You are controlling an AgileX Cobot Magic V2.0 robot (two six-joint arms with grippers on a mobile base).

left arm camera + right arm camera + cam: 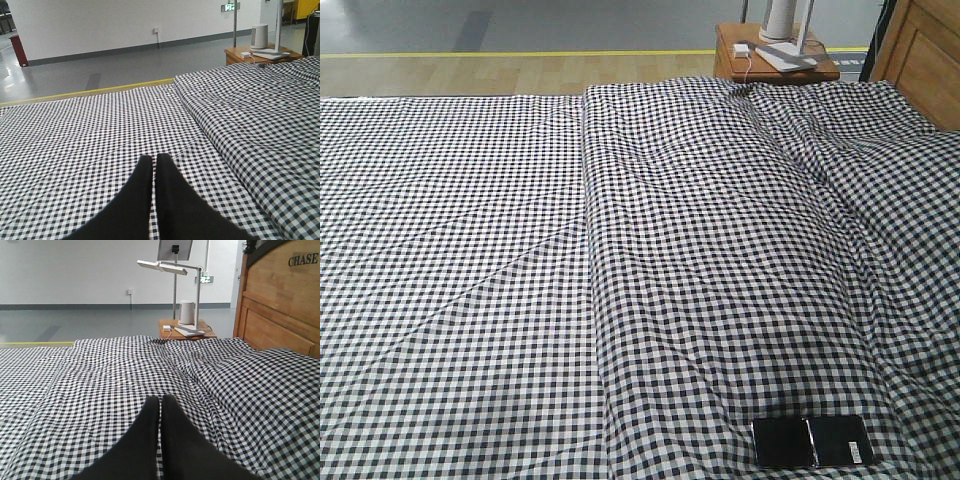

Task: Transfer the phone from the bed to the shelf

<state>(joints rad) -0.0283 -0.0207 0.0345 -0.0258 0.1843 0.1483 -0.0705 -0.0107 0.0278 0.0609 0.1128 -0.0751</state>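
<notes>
Phone (812, 442) flat on bed (470, 250), at near edge toward right corner in front view, long side along that edge. Glossy black, crease across middle, small white sticker at right end. Nothing touching it. Not picked out in either wrist view.

Bed in black-and-white check. Raised fold from far edge to near edge about mid-width, more wrinkles across right half.

Left gripper (151, 159): fingers (140, 185) pressed together, tips touching, nothing between, so closed and empty. Low over left half of bed, pointing at far edge. Fold just right of it in left wrist view. Contact with fabric: cannot tell.

Right gripper (161, 400): fingers (175, 430) likewise pressed together, closed and empty. Low over wrinkled right half, pointing at far right corner. Contact with fabric: cannot tell.

Beyond far right corner: small brown table (732, 62) carrying lamp (170, 268), white cylinder (186, 312) and small white box (741, 48) with cable. Wooden headboard (280, 305) along right edge of bed, lettered "CHASE". Grey floor (100, 65) past far edge, yellow line (500, 54) across it, white wall (75, 270) behind.
</notes>
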